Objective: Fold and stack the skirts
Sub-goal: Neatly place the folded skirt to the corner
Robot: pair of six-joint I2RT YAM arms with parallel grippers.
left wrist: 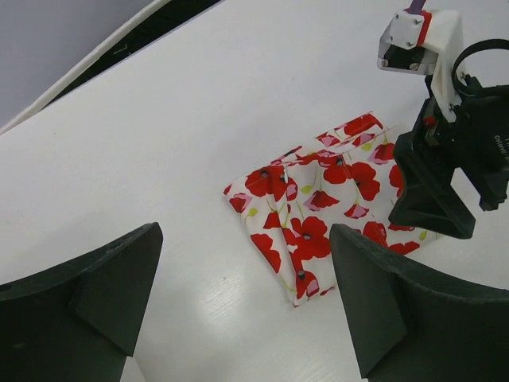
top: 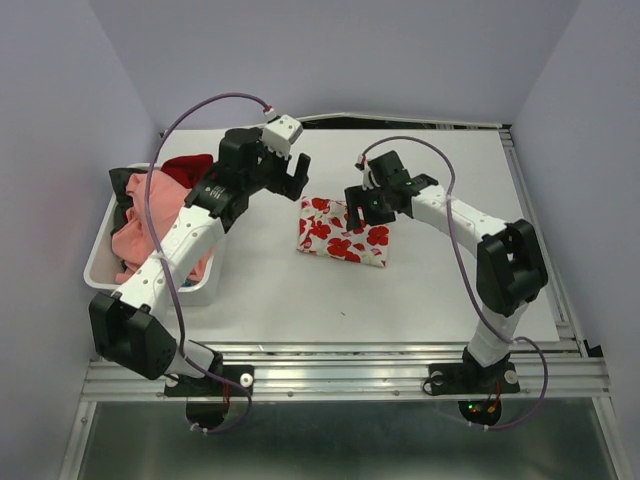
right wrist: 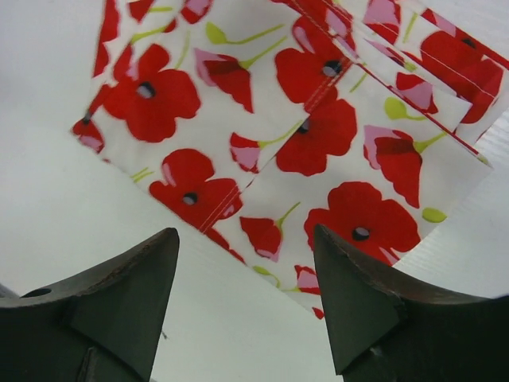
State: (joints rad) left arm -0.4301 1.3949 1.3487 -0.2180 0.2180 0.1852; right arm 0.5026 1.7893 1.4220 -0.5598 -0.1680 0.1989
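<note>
Cloth comes first: the white skirt with red flowers (top: pixel 342 232) lies on the desk (top: pixel 420 300) as a compact folded packet, roughly midway between the left and right edges and a little nearer the far edge than the near one. Its layers sit flat, with stitched hems showing in the right wrist view.

The right claw (top: pixel 362 208) hangs just over the packet's right part with its fingers apart and nothing between them. The left claw (top: pixel 290 172) is above bare desk to the left of the packet, toward the far edge, and it is likewise spread wide and empty.

The salmon-pink skirt (top: pixel 140 215) is heaped in the white bin (top: pixel 98 268) at the left edge of the desk, beside a red garment (top: pixel 190 168).

Judging from this, the fold of the flowered skirt is done or all but done, and the step in hand is moving it aside with the right claw. The next move probably calls for the right claw to shift the folded packet toward the far right, while the left claw stays out of the bin. That must be done without undoing the folded packet, which would be easily disturbed.
</note>
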